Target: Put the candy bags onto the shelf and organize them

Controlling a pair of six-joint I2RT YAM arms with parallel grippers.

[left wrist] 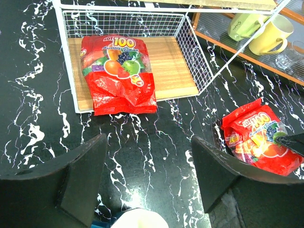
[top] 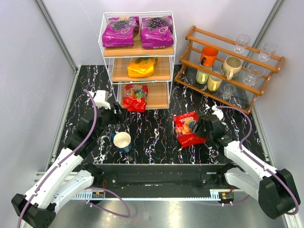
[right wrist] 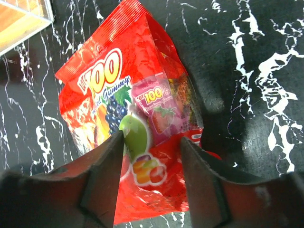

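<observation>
My right gripper (right wrist: 152, 140) holds its jaws open over the light, soft, slippery red candy bag (right wrist: 109, 85). I think pinching its edge works best. My left gripper (left wrist: 148, 140) is open and holds nothing.

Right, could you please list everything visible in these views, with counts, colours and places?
purple candy bags: two, purple-magenta, side by side on the top tier
orange-yellow candy bag: one, middle tier
red candy bags: two; one overhanging the bottom tier's front edge, one on the table
shelf: one, white wire, wooden tiers, back centre
cup: one, white and blue, table, front left
brown rack: one, wooden, back right
mugs: four; orange, beige, pale green, pale yellow; on the rack
glasses: four, clear, on the rack
table: one, black marble
left end effector: black, open, facing the bottom tier
right end effector: black, open over the table's red bag
</observation>
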